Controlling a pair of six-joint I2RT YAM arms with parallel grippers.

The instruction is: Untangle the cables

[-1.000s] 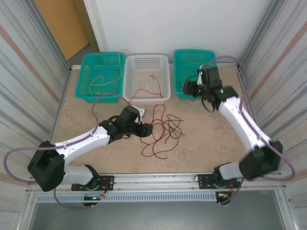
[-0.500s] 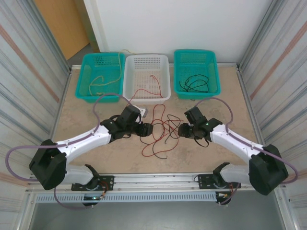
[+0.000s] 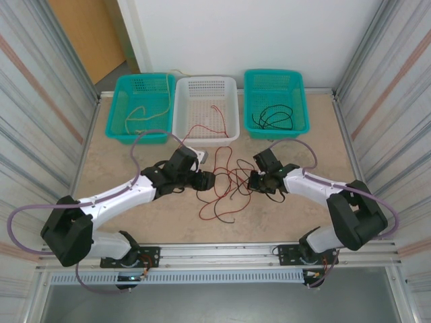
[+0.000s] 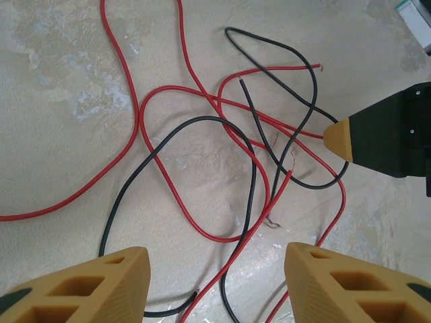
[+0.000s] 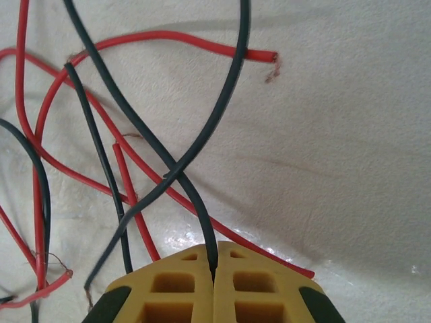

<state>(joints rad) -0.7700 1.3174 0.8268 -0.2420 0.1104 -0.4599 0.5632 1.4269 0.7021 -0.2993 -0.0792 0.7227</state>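
Observation:
A tangle of red and black cables (image 3: 227, 183) lies on the table in front of the baskets. My left gripper (image 3: 209, 182) stands open at its left edge, its yellow fingers (image 4: 101, 282) wide apart over a red cable (image 4: 172, 195) and a black cable (image 4: 252, 168). My right gripper (image 3: 254, 182) is at the tangle's right edge, shut on a black cable (image 5: 178, 182) that runs into the seam between its fingertips (image 5: 213, 269). Red cables (image 5: 128, 182) cross under it. More black cables (image 3: 273, 119) lie in the right basket, a yellow-tan cable (image 3: 138, 113) in the left one.
Three baskets line the back: teal left (image 3: 123, 134), white middle (image 3: 180, 131) with a red cable (image 3: 214, 111) trailing out onto the table, teal right (image 3: 301, 124). Metal walls stand at both sides. The right gripper's tip (image 4: 340, 138) shows in the left wrist view.
My right arm swung from the right basket down to the tangle's right edge and shut on a black cable. The left arm barely moved.

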